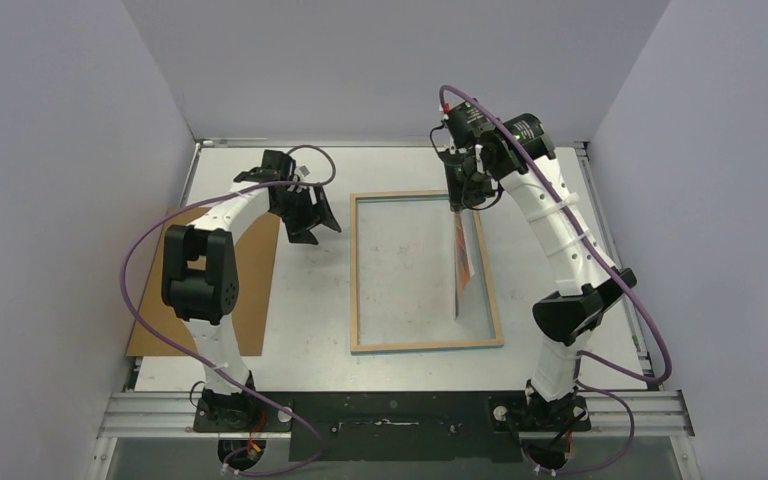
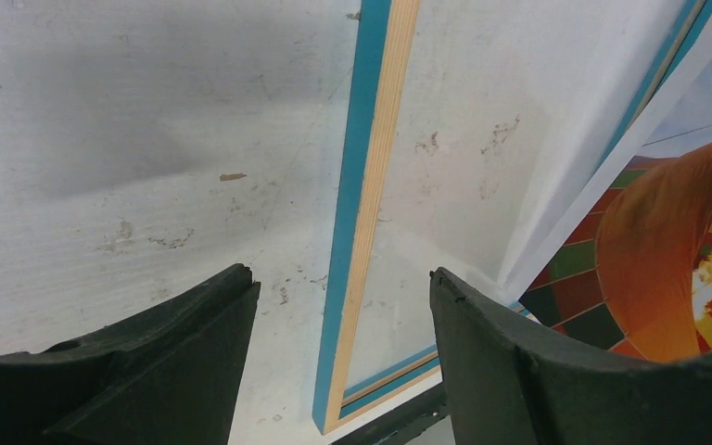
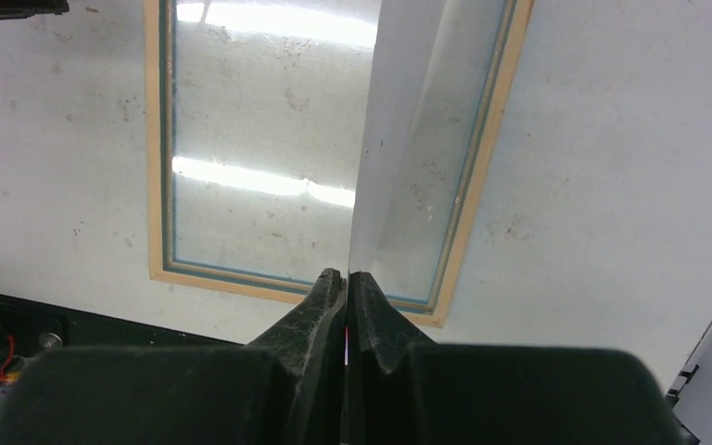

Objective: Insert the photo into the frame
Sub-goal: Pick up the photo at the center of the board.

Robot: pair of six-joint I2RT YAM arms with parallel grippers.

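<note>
The frame [image 1: 360, 270] lies flat mid-table, wood-coloured back up; its blue side shows in the left wrist view [image 2: 352, 232] and it also shows in the right wrist view [image 3: 482, 176]. My right gripper [image 1: 457, 205] is shut on the far edge of the photo [image 1: 465, 262], which hangs on edge, tilted, over the frame's right part. The balloon print faces left [image 2: 667, 260]; its white back shows in the right wrist view [image 3: 399, 139], pinched between the fingers [image 3: 347, 278]. My left gripper [image 1: 312, 222] is open and empty, left of the frame's far-left corner.
The plain brown backing board [image 1: 160, 300] lies on the table's left side, partly under the left arm. Grey walls enclose the table on three sides. A black strip runs along the near edge [image 1: 400, 410].
</note>
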